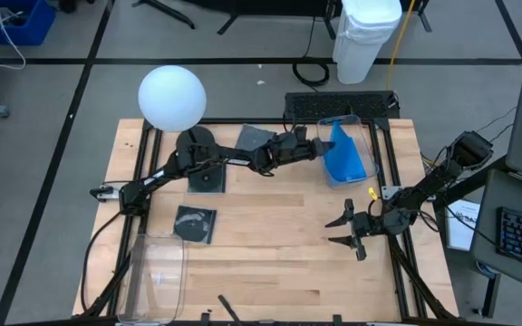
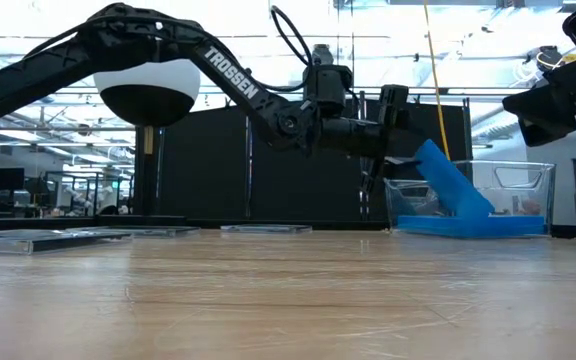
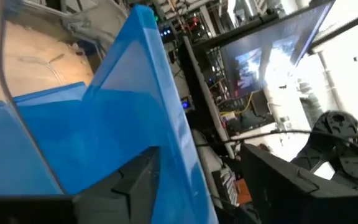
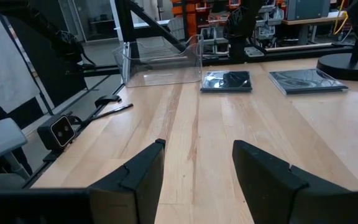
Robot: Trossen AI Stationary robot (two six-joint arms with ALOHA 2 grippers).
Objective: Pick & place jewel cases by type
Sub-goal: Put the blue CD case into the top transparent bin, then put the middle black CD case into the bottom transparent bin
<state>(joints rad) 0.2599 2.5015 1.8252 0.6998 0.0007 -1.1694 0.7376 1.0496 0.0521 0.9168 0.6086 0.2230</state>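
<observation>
The left gripper [image 1: 323, 145] is reached across the far side of the table to the clear bin [image 1: 361, 122] at the far right, and a tilted blue jewel case [image 1: 344, 149] is being let go from its fingers [image 3: 135, 180] – seen close in the left wrist view, with the case leaning on edge into the bin. In the low view that case [image 2: 453, 180] is propped at a slant over blue cases already lying flat on the bin floor [image 2: 468, 226]; the exact count is not clear, but this looks like the last blue one being placed, just being released. The dark jewel cases are left unsorted: one [image 1: 195, 223] lies flat near the left middle of the table, one [image 1: 256, 138] at the far edge partly under the left arm, and what is judged a third [image 1: 207, 178] just beside the black base of the white globe lamp [image 1: 172, 97]. A second clear bin [image 1: 157, 272] at the near left holds nothing visible – presumably meant for the dark cases. The right gripper [image 1: 350, 228] waits low over the right side of the table, fingers spread, holding nothing. Roughly half the task is judged done.
</observation>
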